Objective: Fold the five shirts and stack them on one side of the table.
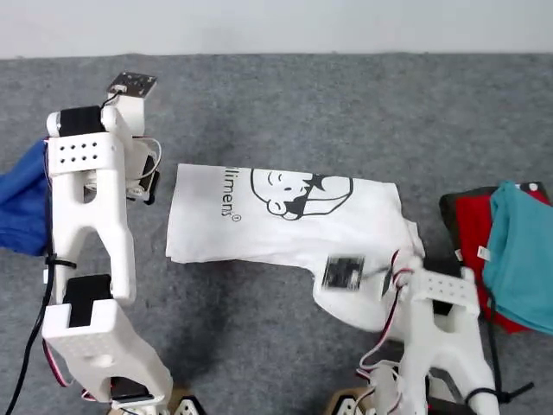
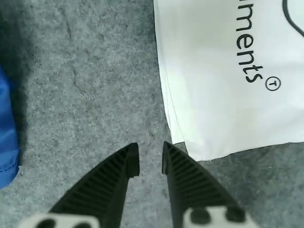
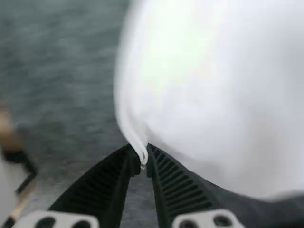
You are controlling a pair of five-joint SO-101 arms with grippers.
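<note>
Before you, the grey, carpet-textured table [image 1: 346,112] carries a white shirt [image 1: 259,225] across its middle, printed side up and mostly flat; your left wrist view shows its edge against the grey. A blue shirt [image 1: 22,207] lies bunched at the table's left edge, well apart from the white one. At the right edge sits a pile: a dark garment [image 1: 449,212] at the bottom, a red shirt [image 1: 471,229] on it, a teal shirt [image 1: 523,259] uppermost.

spread shirt [image 1: 276,216] centred on surface [image 1: 346,112]. Frame right edge: shirt pile [image 1: 510,251]; left edge: bunched shirt [image 1: 22,207]. left pincer [image 2: 150,159] just beside spread shirt's left edge, right pincer [image 3: 143,161] at its lower-right corner.
</note>
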